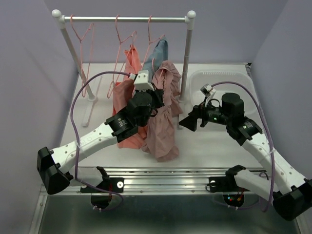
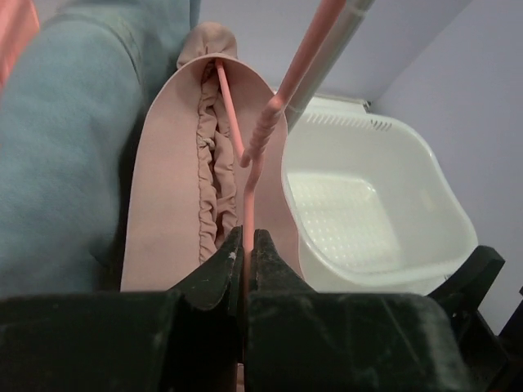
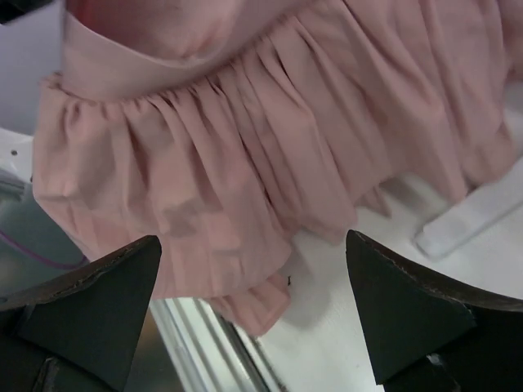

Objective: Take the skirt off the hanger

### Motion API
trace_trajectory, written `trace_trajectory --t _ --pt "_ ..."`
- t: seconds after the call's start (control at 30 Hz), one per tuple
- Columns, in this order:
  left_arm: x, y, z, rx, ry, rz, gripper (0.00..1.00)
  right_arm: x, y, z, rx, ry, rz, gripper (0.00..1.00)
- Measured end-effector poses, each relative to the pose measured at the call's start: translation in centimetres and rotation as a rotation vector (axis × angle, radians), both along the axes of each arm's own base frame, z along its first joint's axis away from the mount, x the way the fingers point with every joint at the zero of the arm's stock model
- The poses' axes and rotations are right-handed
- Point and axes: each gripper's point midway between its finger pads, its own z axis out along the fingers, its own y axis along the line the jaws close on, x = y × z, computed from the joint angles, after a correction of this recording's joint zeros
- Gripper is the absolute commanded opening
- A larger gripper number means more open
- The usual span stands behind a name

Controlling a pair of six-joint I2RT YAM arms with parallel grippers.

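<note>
While the left jaws point(image 2: 243, 238) stand clamped shut on the thin pink wire of a hanger point(image 2: 248, 196), pinning it steady, the dusty-pink skirt point(image 1: 163, 122) hangs from that same wire. Its gathered waistband loops around the hanger just beyond the fingertips, and its folds fall below them to the worktop point(image 1: 209, 141). The grip looks meant to hold the hanger firm so the cloth can be drawn off.

The right jaws point(image 3: 253, 241) gape fully open and hold nothing. The skirt's ruffled hem spreads straight ahead of them, close in front but apart, seemingly lined up for a pinch on the lower cloth.

A white basket point(image 1: 222, 73) sits to the right of the left jaws and behind the right ones, a likely landing place.

By count: three pink hangers hook over one rail point(image 1: 126, 18); a blue garment point(image 1: 160, 51) and a coral one point(image 1: 131, 58) hang just left of the left jaws. Whether the coral cloth is a single piece cannot be told. There is one basket, and two arms are at work.
</note>
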Motion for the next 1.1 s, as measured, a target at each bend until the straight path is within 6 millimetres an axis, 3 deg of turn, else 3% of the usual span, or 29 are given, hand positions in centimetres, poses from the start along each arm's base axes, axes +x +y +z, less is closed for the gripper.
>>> trace_trajectory --t 0.17,0.23,0.57,0.87,1.0,1.1 --pt "-1.5 -0.1 -3.7 -0.004 0.076 -0.059 0.0 -1.6 3.5 0.5 -0.024 -0.125 0.174 1.0" --pt "-1.9 0.0 -4.2 -0.014 0.095 -0.066 0.0 -1.9 4.5 0.7 -0.035 -0.172 0.223 1.0" --pt "-3.2 1.4 -3.1 -0.095 0.095 -0.071 0.0 -2.2 8.5 3.9 -0.072 -0.403 0.422 1.0" --pt "-3.4 1.2 -3.4 -0.099 0.111 -0.08 0.0 -2.1 9.0 6.2 -0.074 -0.507 0.468 1.0" --pt "-3.5 1.1 -3.4 -0.107 0.115 -0.085 0.0 -1.7 9.7 5.6 -0.086 -0.5 0.489 1.0" --pt "-3.6 1.0 -3.4 -0.11 0.118 -0.092 0.0 -1.2 10.3 4.1 -0.102 -0.464 0.507 0.88"
